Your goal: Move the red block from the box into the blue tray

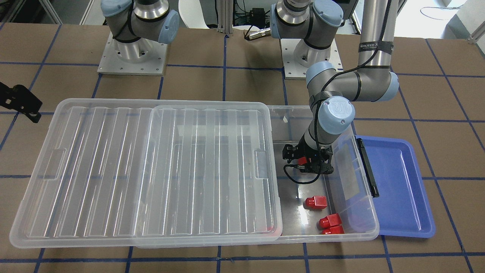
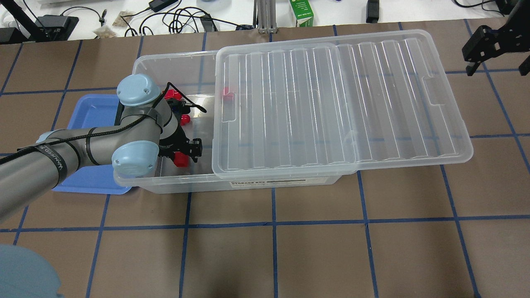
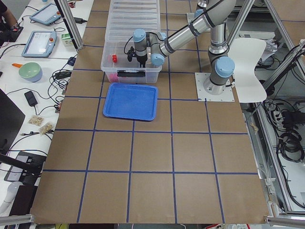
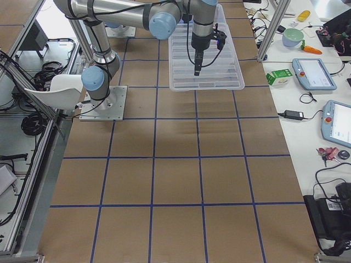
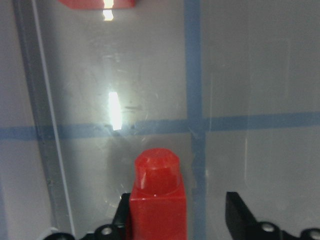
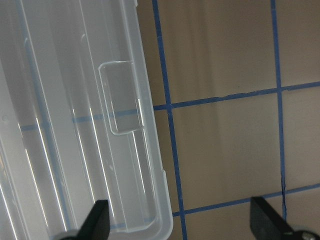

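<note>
Step in hand: by my reading, gripping one red block (image 5: 156, 187) off the floor of the box (image 2: 174, 184), at its uncovered end.
Red block: lies on the box floor, stub pointing away from the wrist, cube body between the fingers of the left claw (image 5: 179, 202).
Left claw: jaws apart and astride the block. One finger (image 5: 124, 210) touches the block's side and the other stands off it with a plain gap, so nothing is clamped yet.
Doing it well: nudge the claw sideways until the block sits centred, then close on the flat cube faces (not the narrower stub, which would likely slip). Otherwise the touching finger may shove the block along the slick floor. Lift straight up past the box wall and its black latch bar (image 1: 367, 167) before heading out.
Blue tray (image 1: 398, 182): on the surface just beside the box's latch end, no block in it.
Other red blocks (image 1: 315, 203): one near the claw, a pair together in the box's corner.
Lid (image 2: 331, 103): covers most of the box and overhangs its far end.
Right claw (image 6: 180, 222): wide apart, holding nothing, hovering over the lid's edge beyond the box's far end.
</note>
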Robot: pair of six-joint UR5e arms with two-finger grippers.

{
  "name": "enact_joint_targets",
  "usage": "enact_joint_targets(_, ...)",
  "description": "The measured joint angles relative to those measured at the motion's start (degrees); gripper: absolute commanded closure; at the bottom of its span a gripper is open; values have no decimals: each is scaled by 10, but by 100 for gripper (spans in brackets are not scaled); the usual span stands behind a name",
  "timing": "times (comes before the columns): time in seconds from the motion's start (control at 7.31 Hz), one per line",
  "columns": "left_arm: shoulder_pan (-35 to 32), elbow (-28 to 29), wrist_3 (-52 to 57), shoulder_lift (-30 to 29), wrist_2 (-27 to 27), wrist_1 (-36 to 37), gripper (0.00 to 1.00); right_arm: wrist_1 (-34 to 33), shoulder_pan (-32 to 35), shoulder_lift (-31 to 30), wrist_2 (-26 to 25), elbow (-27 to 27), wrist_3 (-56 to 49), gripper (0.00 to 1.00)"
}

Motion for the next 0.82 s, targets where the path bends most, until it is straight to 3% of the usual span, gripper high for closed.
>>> enact_joint_targets(0.41,-2,9,-5,22,1,-15,88,46,2,16,37,-3,7,0)
enact_joint_targets(0.82,-3,60,-7,75,0,-128,88,52,3,11,41,-13,9,0)
